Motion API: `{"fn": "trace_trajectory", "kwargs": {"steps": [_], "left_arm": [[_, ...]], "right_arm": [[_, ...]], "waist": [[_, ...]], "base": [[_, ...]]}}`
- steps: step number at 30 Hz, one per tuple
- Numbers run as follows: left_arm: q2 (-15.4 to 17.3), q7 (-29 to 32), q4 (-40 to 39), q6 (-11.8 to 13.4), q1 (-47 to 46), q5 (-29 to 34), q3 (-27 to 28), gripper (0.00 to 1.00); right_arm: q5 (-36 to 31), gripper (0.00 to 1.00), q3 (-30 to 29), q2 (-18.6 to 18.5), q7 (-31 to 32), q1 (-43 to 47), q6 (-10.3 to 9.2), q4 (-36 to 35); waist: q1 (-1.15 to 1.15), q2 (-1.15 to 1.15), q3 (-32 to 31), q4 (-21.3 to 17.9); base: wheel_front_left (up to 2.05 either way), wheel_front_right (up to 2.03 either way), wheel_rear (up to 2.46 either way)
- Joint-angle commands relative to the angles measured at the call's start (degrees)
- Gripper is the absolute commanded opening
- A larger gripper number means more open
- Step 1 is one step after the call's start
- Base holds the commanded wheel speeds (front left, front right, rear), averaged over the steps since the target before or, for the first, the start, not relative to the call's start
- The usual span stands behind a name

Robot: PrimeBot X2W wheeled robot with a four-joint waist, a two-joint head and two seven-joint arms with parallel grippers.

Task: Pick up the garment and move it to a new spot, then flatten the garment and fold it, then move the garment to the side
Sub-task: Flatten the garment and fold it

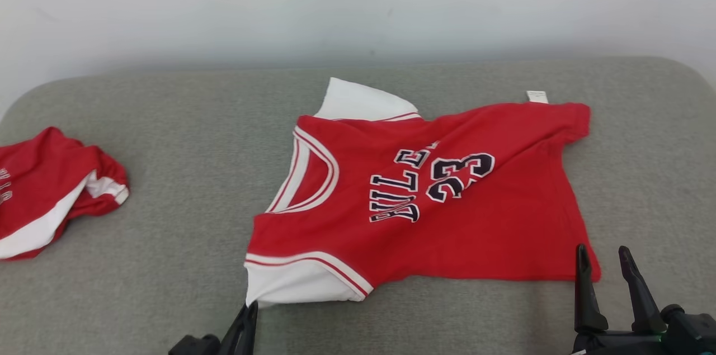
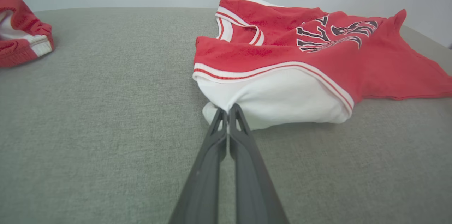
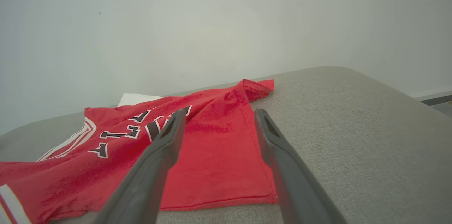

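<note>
The garment [image 1: 475,232] is a red jersey with dark lettering and white sleeves, spread on the grey padded surface with its neck toward the left. My left gripper [image 1: 250,310] is shut, its tips pinching the near edge of the white sleeve [image 2: 282,100]; in the left wrist view the left gripper [image 2: 227,109] has white cloth on both sides of its tips. My right gripper [image 1: 604,257] is open at the jersey's near right hem corner. In the right wrist view the right gripper [image 3: 219,116] has its fingers spread above the red hem [image 3: 219,167], holding nothing.
A second red and white garment [image 1: 50,187] lies bunched at the far left of the grey surface [image 1: 168,120], also in the left wrist view as a red bundle [image 2: 21,30]. A pale wall stands behind. The surface's rounded right edge [image 3: 406,93] drops off.
</note>
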Motion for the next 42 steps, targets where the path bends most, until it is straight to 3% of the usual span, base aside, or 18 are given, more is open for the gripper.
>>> {"fn": "trace_trajectory", "kwargs": {"steps": [1, 9, 19, 31, 38, 39, 40, 42], "left_arm": [[0.2, 0.6, -1.3, 0.6, 1.8, -0.9, 0.2, 0.0], [1.8, 3.6, -6.5, 2.3, 8.1, -2.7, 1.7, 0.0], [3.2, 3.0, -6.2, 1.4, 4.0, -2.9, 1.8, 0.0], [4.7, -0.8, 6.1, -0.5, -7.7, -3.6, 2.7, 0.0], [4.2, -3.2, 15.5, -1.1, -13.1, -3.2, 3.0, 0.0], [4.0, -3.4, 16.3, -1.1, -13.5, -3.0, 3.0, 0.43], [3.7, -3.5, 16.9, -1.0, -13.7, -2.9, 3.1, 1.0], [3.2, -3.6, 17.5, -0.9, -13.7, -2.6, 3.4, 1.0]], "right_arm": [[0.2, 1.0, -0.2, 0.2, 0.0, 0.2, -0.13, 0.2], [0.0, 1.0, -0.1, 0.3, 0.0, 0.5, -0.13, 1.5], [-0.1, 1.0, 0.1, -0.2, 0.0, -0.2, -0.13, 3.1], [-0.8, 1.0, 1.0, -0.9, 0.2, -3.1, -0.13, 5.0], [-1.1, 1.0, 0.4, -1.1, 0.2, -3.3, -0.13, 6.0], [-1.0, 1.0, 0.3, -1.1, 0.2, -3.2, -0.13, 6.2], [-1.1, 1.0, 0.1, -1.0, 0.2, -2.9, -0.13, 6.3], [-1.1, 1.0, -0.3, -0.6, 0.2, -2.4, -0.13, 6.5]], "waist": [[0.0, 0.0, -0.2, 3.3], [0.0, 0.0, -0.5, 4.6], [0.0, 0.0, -1.4, 2.7], [0.0, 0.0, 0.6, -3.2], [0.0, 0.0, 1.1, -4.1], [0.0, 0.0, 0.9, -3.9], [0.0, 0.0, 0.8, -3.6], [0.0, 0.0, 0.4, -2.9]], "base": [[0.0, 0.0, 0.0], [0.0, 0.0, 0.0], [0.0, 0.0, 0.0], [0.0, 0.0, 0.0], [0.0, 0.0, 0.0], [0.0, 0.0, 0.0], [0.0, 0.0, 0.0], [0.0, 0.0, 0.0]]}}
